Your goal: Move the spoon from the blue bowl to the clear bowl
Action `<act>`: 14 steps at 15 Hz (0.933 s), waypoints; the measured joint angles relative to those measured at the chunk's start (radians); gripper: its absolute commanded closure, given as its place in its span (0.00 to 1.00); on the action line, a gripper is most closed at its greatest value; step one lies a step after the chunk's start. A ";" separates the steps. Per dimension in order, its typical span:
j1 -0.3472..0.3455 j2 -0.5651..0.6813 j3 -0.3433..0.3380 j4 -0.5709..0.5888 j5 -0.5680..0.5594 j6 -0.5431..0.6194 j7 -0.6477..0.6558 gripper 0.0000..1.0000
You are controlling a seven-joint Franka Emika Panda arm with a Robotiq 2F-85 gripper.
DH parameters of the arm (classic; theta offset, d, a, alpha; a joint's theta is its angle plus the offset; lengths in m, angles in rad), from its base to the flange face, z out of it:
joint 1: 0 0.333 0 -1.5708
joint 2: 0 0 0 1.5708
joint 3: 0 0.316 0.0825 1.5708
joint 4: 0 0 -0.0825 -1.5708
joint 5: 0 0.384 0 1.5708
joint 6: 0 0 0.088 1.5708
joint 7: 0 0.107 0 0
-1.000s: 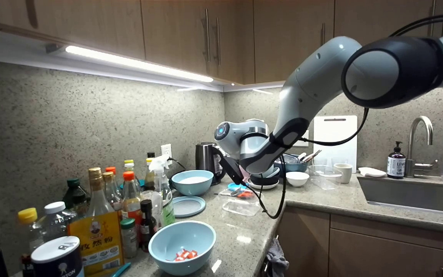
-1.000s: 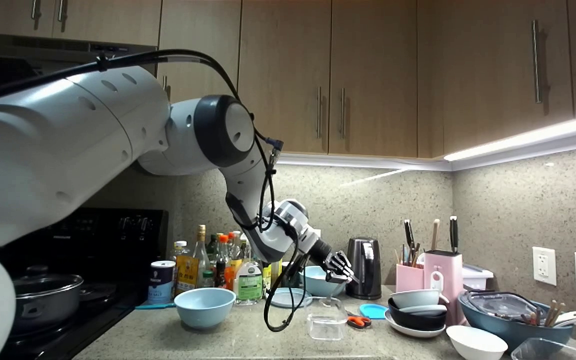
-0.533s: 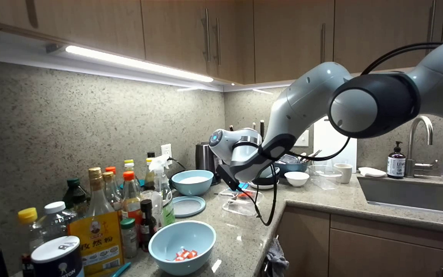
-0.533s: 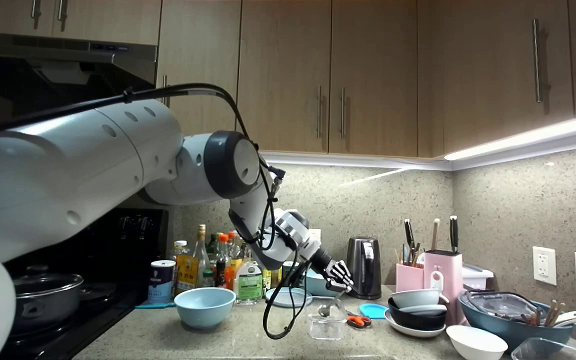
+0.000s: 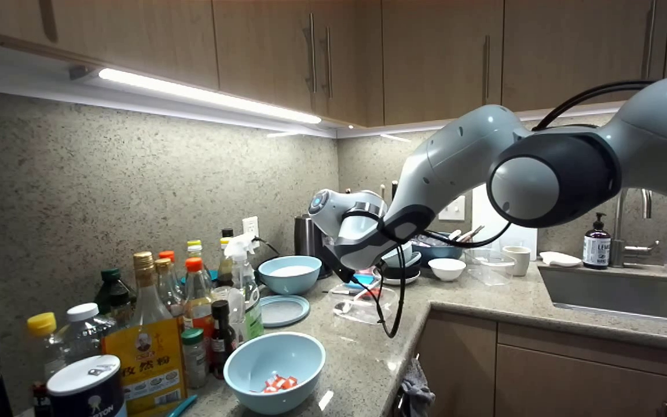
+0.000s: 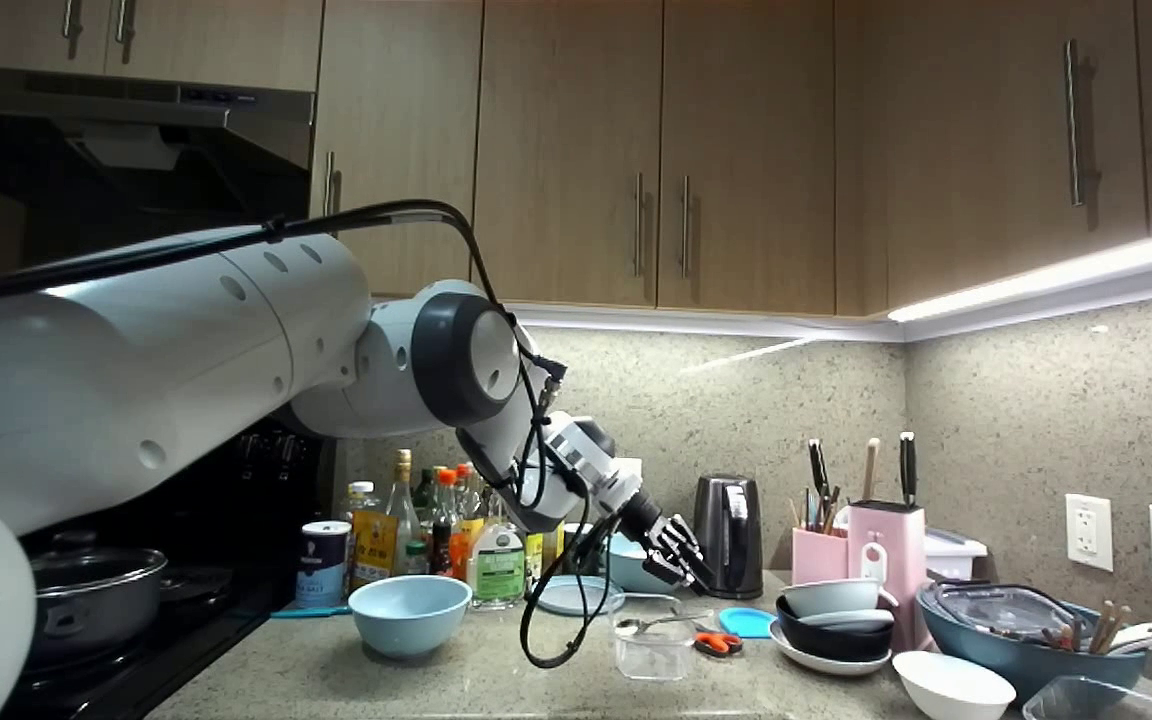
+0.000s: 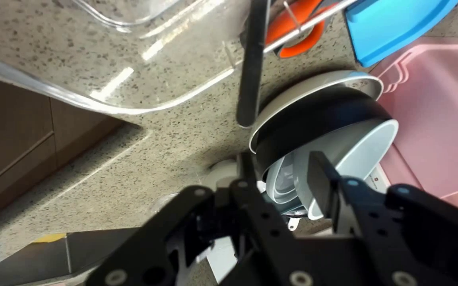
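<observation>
In the wrist view the 2 fingers (image 7: 319,174) of the gripper (image 7: 281,163) stand well apart, with a gap showing between the tips. The spoon (image 7: 252,71) is free of them and rests in the clear bowl (image 7: 133,110) — its dark handle crosses the rim and the end pokes out past it, while in an exterior view the head shows down inside. The clear bowl stands near the inner corner of the counter (image 5: 356,347), where the 2 front edges meet. Orange-handled scissors (image 6: 711,638) lie just beside it, and a flat bright-blue piece (image 6: 746,622) lies beyond them, toward the back edge. Near the back corner the pink knife block (image 6: 886,560) stands behind a stack of dishes (image 6: 841,640). The blue bowl (image 5: 290,284), whitish inside, sits near the back edge, close to the kettle (image 6: 721,530); a round light-blue lid (image 5: 281,313) lies before it, toward the front edge. Farther along, a light-blue bowl (image 5: 258,359) with red-and-white pieces (image 5: 280,383) in it stands between the front edge and the bottles (image 5: 197,301) lined up by the back edge.
</observation>
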 measured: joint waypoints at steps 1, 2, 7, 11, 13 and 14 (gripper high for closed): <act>0.001 0.001 -0.002 0.010 0.009 -0.003 -0.007 0.23; 0.002 0.001 -0.005 0.020 0.017 -0.006 -0.014 0.16; 0.009 -0.004 -0.019 0.056 0.052 -0.030 -0.035 0.09; 0.028 -0.025 -0.019 0.053 0.061 -0.030 -0.038 0.00; 0.028 -0.028 -0.019 0.050 0.061 -0.030 -0.038 0.00; 0.027 -0.028 -0.019 0.048 0.061 -0.030 -0.038 0.00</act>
